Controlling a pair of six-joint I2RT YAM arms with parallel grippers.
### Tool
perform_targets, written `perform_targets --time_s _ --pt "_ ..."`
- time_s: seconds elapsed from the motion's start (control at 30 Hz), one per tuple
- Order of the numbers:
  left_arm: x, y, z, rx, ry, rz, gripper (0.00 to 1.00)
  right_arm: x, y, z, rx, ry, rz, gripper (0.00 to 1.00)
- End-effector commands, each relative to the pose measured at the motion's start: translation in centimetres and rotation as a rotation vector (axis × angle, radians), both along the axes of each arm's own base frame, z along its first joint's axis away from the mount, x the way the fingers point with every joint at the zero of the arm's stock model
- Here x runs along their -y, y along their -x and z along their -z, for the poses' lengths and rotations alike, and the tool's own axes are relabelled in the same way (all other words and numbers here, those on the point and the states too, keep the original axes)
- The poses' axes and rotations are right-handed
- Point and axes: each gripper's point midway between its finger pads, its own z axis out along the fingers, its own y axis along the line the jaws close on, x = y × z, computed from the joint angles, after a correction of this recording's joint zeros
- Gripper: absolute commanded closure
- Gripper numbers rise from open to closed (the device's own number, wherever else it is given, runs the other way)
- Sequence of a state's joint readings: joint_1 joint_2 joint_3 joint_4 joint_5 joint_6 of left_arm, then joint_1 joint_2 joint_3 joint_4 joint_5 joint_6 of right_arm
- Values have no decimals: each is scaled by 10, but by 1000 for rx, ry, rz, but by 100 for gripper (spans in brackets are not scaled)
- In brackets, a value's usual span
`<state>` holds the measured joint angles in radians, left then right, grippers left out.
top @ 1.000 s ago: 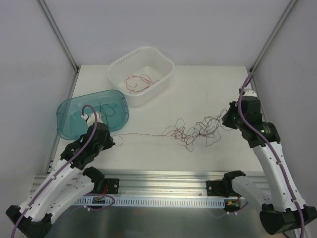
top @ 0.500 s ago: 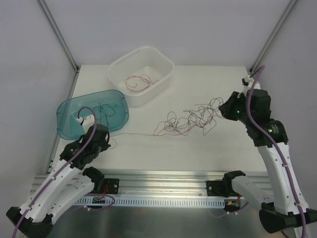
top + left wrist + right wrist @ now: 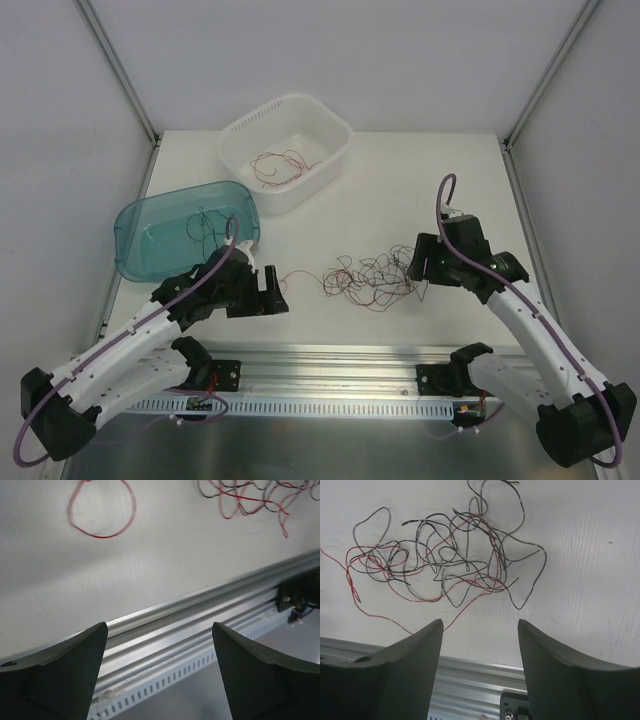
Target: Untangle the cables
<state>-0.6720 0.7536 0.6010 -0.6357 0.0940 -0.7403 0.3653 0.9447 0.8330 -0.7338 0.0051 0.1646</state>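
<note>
Holding, left hand [image 3: 159,630]: nothing; its two dark, smooth fingers [image 3: 60,672] are spread wide, released, above the worktop [image 3: 400,180].
Holding, right hand [image 3: 480,625]: nothing either; fingers parted, empty gap between them.
Ahead of the left hand: a single red loop [image 3: 100,536] lies flat at 12 o'clock in the wrist view, apart from the fingers.
Ahead of the right hand: the cables [image 3: 450,555], a loose clump of hair-thin red and black wire, curly and overlapping, at 12 o'clock from the fingers and not touching them.
Cables on the worktop: from above the clump [image 3: 372,278] lies between the two hands, at 3 o'clock from the left one and 9 o'clock from the right one, just beside the right hand.
In the way: nothing stands between either hand and the clump.
White basket [image 3: 262,112]: rounded plastic with a slotted rim, at 12 o'clock of the worktop, a few red strands [image 3: 280,165] curled inside.
Teal tub [image 3: 135,250]: translucent, rounded, at 9 o'clock, just behind the left arm; thin dark strands [image 3: 210,225] inside.
Worktop surface: matte white, faintly textured.
Near edge: a ribbed aluminium rail [image 3: 330,355] runs along 6 o'clock, close under both hands.
Open room: bare worktop from the clump toward 12 and 1 o'clock; grey walls close the sides.
</note>
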Motion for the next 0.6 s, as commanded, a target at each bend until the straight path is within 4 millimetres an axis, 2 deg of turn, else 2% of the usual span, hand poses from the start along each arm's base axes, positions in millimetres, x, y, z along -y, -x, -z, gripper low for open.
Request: perform_targets --time_s 0.0,0.17,0.27,0.3,0.37,0.4,0.47,0.53,0.57 --pt "43 -6 -57 89 153 152 13 -13 -8 -29 123 -27 -20 35" --pt "59 -41 -76 159 102 166 14 -34 -13 -21 152 -67 -26 36" --pt "85 -65 -79 165 73 203 15 -44 -16 -14 139 -85 -11 37" --pt "98 -77 -77 154 56 222 16 -46 -18 -14 149 -102 2 36" --pt "117 -88 -78 196 27 297 16 -43 -18 -3 131 -106 61 36" --pt "131 -100 -74 221 -7 354 17 -36 -18 2 133 -89 99 36" --pt "154 -108 -73 264 -19 438 18 -28 -13 16 107 -80 155 36" --pt "179 -120 -65 309 -50 556 19 -22 -10 18 118 -82 196 35" --pt "198 -124 -59 325 -58 608 20 -18 -5 27 99 -80 226 34"
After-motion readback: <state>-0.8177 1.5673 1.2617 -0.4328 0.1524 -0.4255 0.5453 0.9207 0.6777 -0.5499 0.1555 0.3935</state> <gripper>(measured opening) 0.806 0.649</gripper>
